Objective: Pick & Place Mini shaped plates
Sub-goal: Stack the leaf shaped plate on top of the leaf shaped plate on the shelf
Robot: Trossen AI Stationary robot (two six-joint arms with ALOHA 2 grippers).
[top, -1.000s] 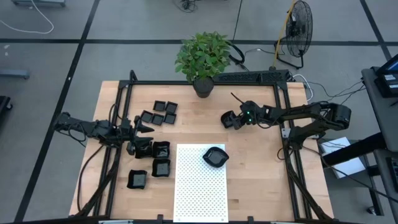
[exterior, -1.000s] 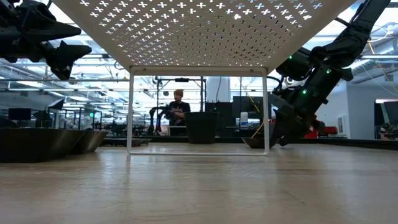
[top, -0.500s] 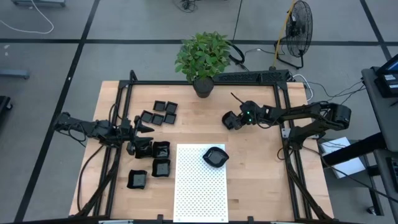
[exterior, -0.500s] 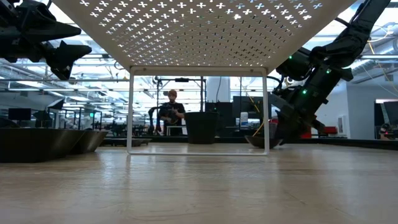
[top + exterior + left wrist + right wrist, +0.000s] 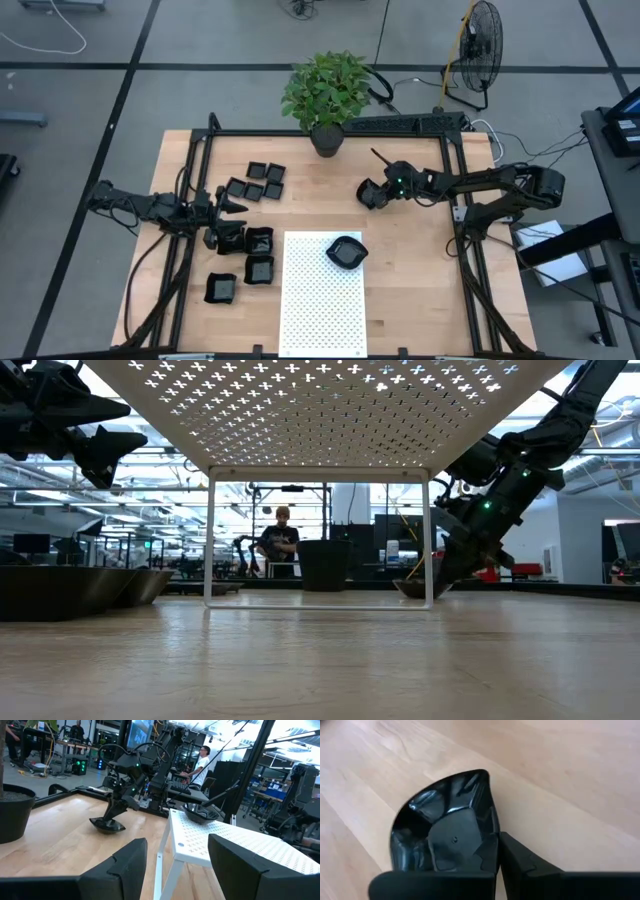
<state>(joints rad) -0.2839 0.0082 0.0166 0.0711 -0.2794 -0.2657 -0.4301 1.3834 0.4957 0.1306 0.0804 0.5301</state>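
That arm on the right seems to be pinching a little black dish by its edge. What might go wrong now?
The right gripper grips the dish only at its rim, so it may tilt or slip when lifted. The white mat already holds another dish, so the two may bump at set-down.

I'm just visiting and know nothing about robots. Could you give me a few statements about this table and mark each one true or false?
1. The right gripper has its fingers shut on the rim of a leaf-shaped black dish. True.
2. A rounded black dish sits on the white dotted mat. True.
3. The left gripper holds a dish. False: its fingers are open and empty.
4. The potted plant stands on the mat. False: it stands at the table's far edge.
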